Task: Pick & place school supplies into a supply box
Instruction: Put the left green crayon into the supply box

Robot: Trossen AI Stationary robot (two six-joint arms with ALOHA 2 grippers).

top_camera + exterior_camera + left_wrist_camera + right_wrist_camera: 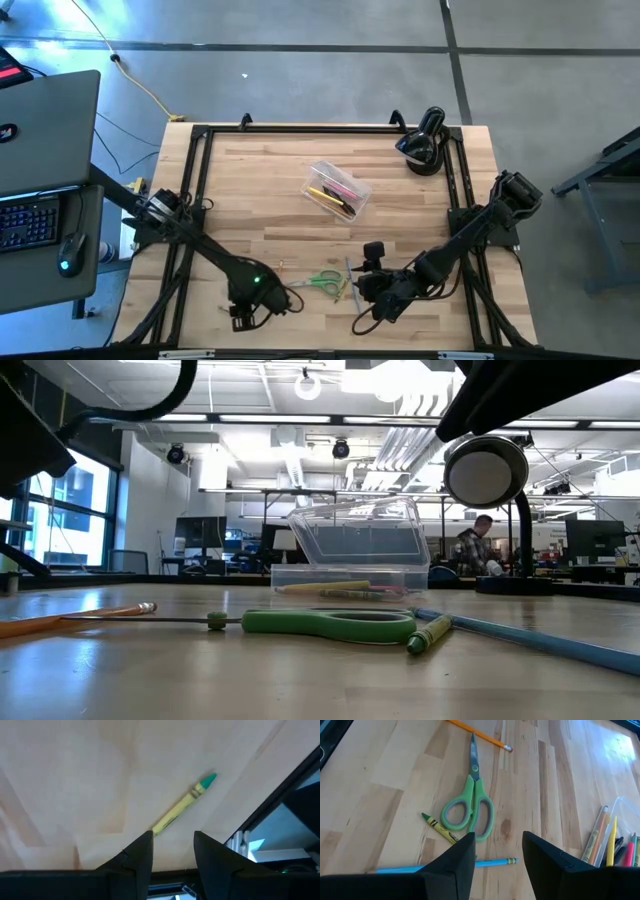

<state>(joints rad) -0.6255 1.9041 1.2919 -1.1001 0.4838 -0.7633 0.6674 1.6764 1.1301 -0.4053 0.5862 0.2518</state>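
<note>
Supply box (337, 190) sits mid-table, tilted, lid up; already holds several pencils and pens (pink, yellow, orange visible in the right wrist view (612, 840)). Loose items lie together at the near edge: green scissors (470, 812), green crayon (440, 828) touching the handle, blue pencil (445, 865) just beside it, orange pencil (479, 736) past the blade tips.

Right gripper (497, 852) hangs above that cluster, fingers parted, holding nothing. It looks lined up over the blue pencil and scissor handles, probably the next pick.

Left gripper (172, 847) is near the table's front-left, low over a second green-tipped crayon (182, 805). Fingers apart, empty; the crayon's butt end lies right at the gap, so likely a pick approach.

Black lamp-like device (423, 142) stays at the far right corner, not part of the job.

Hard to tell:
- whether either gripper touches the table
- exact box contents; clear walls blur them in the low view
- the left crayon is barely visible from above, arm covers it
</note>
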